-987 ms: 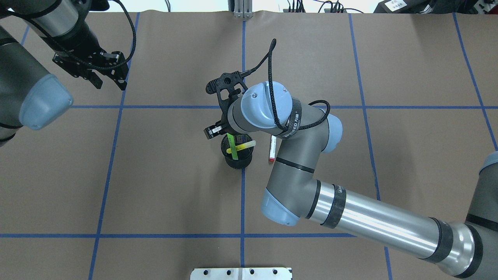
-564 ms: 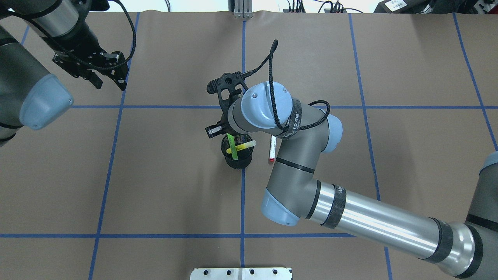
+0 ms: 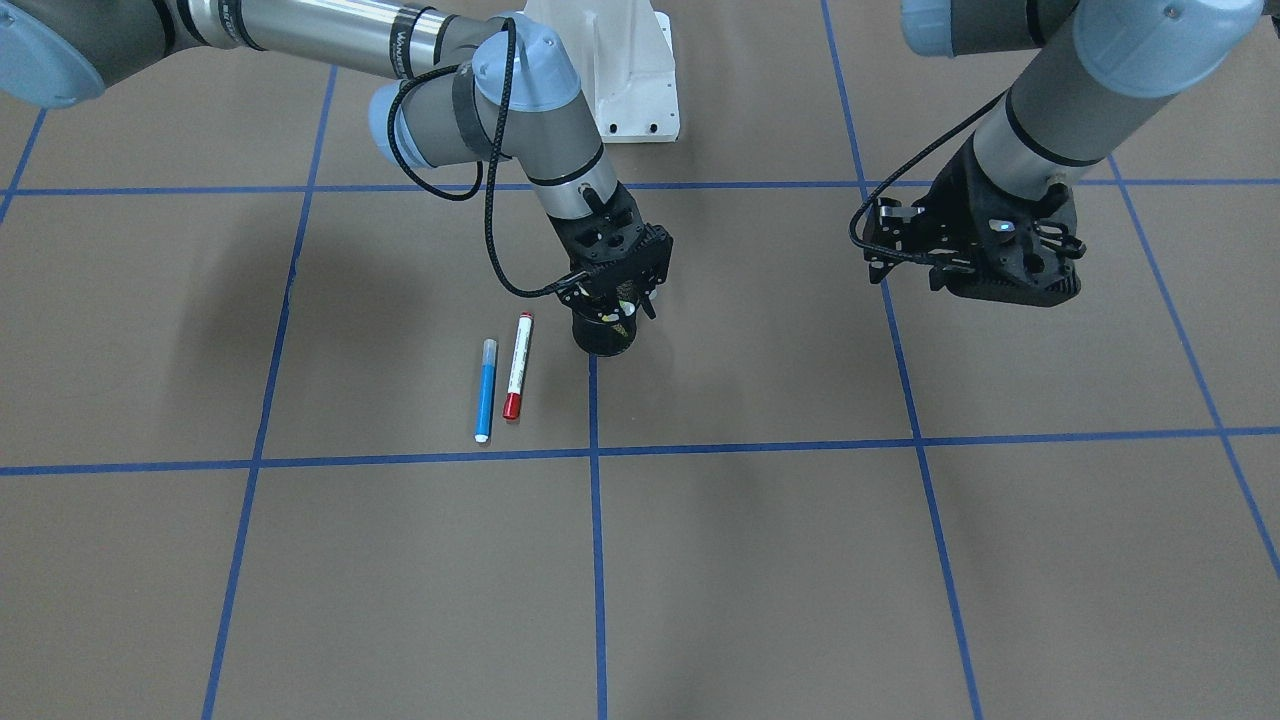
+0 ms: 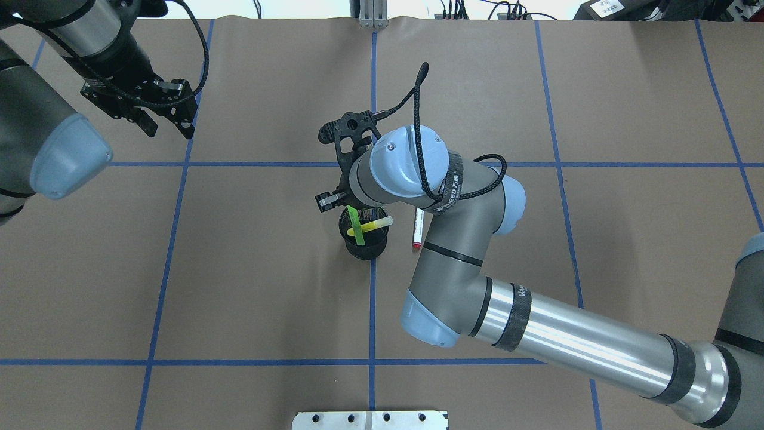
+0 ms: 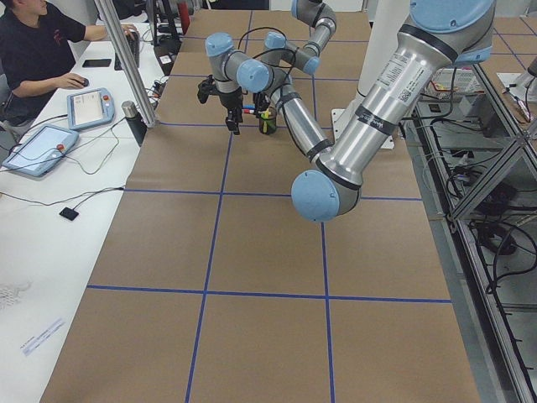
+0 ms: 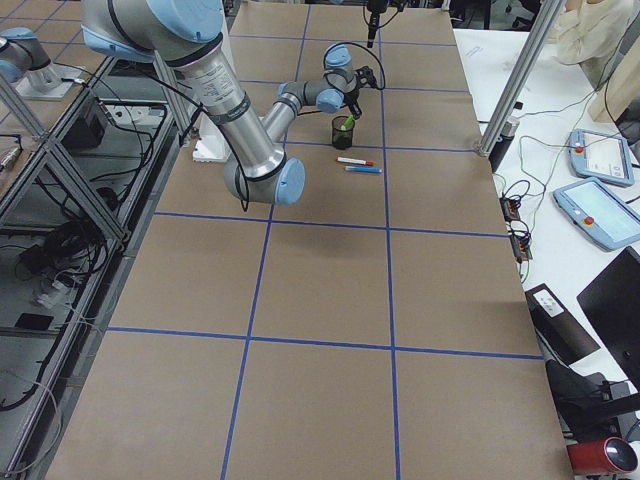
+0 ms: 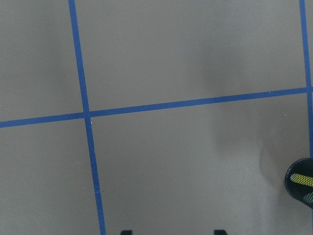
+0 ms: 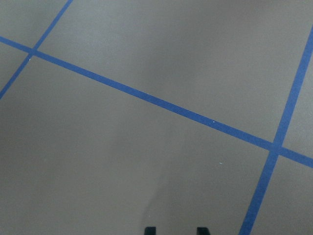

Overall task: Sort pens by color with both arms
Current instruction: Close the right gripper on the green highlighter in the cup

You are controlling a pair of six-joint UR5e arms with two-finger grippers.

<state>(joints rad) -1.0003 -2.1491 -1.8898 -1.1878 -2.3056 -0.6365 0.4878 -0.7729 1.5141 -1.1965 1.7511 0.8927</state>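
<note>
The right fingers stand slightly apart with nothing between them, hanging close above and beside the black wire-mesh cup at the middle of the brown paper-covered surface. A bright green marker pen and a yellow marker pen lean crossed inside that cup. Just beside it, on the robot's right, a white marker pen with red cap and a blue marker pen lie flat, nearly parallel, the white one nearer the cup. The grey-and-silver right arm bends over them. The left fingers are spread wide and empty above bare surface, well apart from the cup, on the grey left arm.
</note>
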